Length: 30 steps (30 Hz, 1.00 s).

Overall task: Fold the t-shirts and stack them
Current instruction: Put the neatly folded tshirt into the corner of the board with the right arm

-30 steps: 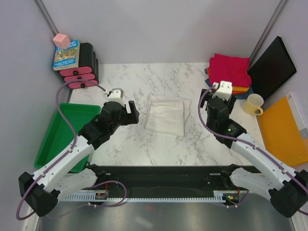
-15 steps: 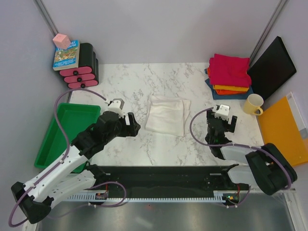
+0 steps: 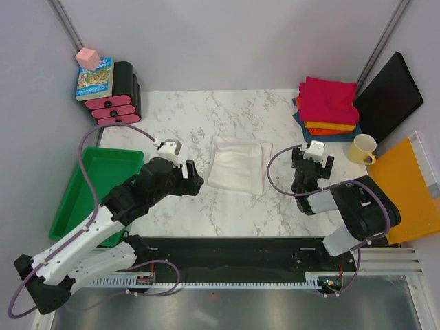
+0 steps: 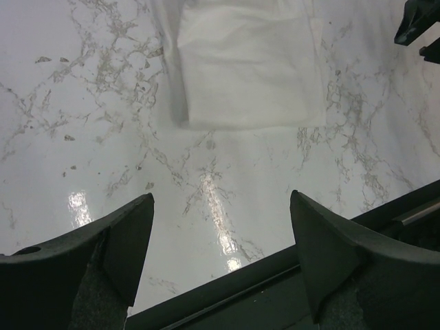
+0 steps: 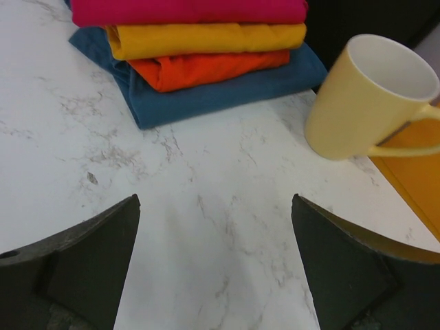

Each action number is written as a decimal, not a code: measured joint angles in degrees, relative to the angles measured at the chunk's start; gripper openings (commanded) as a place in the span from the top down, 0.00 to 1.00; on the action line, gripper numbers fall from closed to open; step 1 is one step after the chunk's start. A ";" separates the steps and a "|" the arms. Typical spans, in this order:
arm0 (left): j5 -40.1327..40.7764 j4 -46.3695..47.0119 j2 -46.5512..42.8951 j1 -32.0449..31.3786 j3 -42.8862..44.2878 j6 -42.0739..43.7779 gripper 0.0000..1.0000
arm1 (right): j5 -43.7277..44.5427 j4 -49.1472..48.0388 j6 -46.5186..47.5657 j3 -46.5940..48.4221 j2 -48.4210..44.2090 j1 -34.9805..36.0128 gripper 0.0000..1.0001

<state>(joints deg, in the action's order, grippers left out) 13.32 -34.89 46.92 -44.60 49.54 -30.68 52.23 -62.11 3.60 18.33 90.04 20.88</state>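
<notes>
A folded off-white t-shirt (image 3: 237, 163) lies at the table's middle; it also shows at the top of the left wrist view (image 4: 247, 62). A stack of folded t-shirts stands at the back right: magenta (image 3: 328, 100) on top, orange (image 3: 331, 127) below it, dark blue (image 3: 302, 118) at the bottom. In the right wrist view the stack shows magenta (image 5: 185, 10), yellow-orange (image 5: 206, 38), red-orange (image 5: 206, 69) and blue (image 5: 220, 96). My left gripper (image 3: 192, 177) (image 4: 221, 199) is open and empty, left of the white shirt. My right gripper (image 3: 311, 163) (image 5: 214, 201) is open and empty over bare marble, nearer than the stack.
A pale yellow mug (image 3: 361, 148) (image 5: 364, 96) stands right of the right gripper. An orange-yellow board (image 3: 405, 185) and a black panel (image 3: 388, 96) lie at the right. A green tray (image 3: 93, 189) sits at the left; a book (image 3: 95, 78) on black-pink boxes is at the back left.
My right arm has folded back and its gripper has drawn away from the stack toward the near edge. My left gripper has shifted slightly nearer. The shirts have not moved.
</notes>
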 measured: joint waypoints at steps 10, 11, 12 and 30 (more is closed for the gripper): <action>0.46 0.79 11.78 -7.17 0.02 -4.31 0.16 | -35.78 3.63 -4.42 -0.68 -1.95 -17.57 0.02; 0.76 0.72 12.41 -8.24 0.13 -4.52 0.16 | -38.75 -0.35 -4.33 -3.15 -1.92 -17.64 0.02; 1.14 0.74 12.83 -9.14 0.26 -4.68 0.16 | -41.59 -3.63 -4.04 -6.40 -1.92 -17.64 0.02; 6.49 0.76 22.73 -16.09 3.26 -7.30 0.17 | -48.76 -4.09 -5.14 -4.72 -1.66 -18.56 0.02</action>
<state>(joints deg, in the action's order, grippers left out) 19.81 -34.13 69.65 -60.69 52.80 -37.98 3.46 -66.19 -1.54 13.61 88.38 2.33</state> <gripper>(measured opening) 0.832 0.982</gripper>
